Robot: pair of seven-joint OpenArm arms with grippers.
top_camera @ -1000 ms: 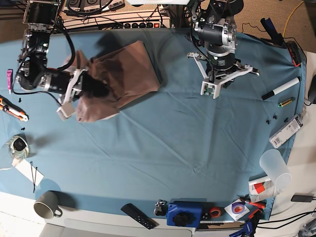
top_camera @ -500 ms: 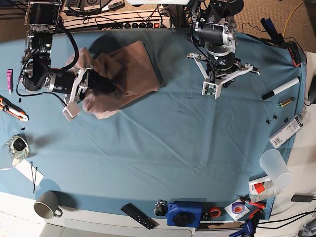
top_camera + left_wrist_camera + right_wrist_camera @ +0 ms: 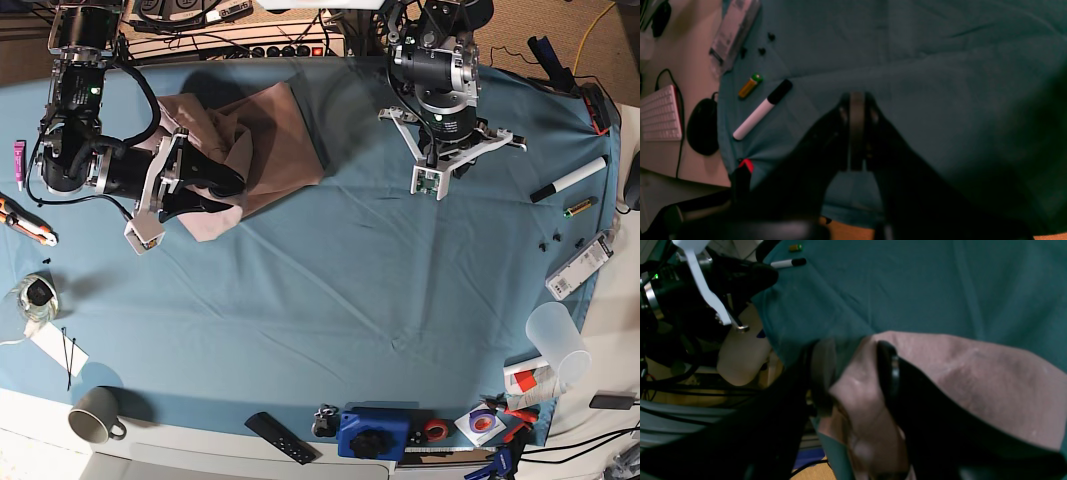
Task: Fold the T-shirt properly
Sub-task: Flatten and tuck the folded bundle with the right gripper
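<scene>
Bright, sharp base view; dim, murky wrist views, blurred black foreground, edge distortion.

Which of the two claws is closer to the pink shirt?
Right. The right gripper has its open jaws above the T-shirt; the left gripper hangs shut over bare cloth, apart from it.

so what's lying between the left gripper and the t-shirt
Only bare teal table cloth. The base view shows nothing lying between the shut left gripper and the T-shirt.

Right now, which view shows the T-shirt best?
The base view: most of the bunched T-shirt is in sight. The right wrist view shows only a part of it, beyond and beside the open right claw; the left wrist view shows none.
</scene>
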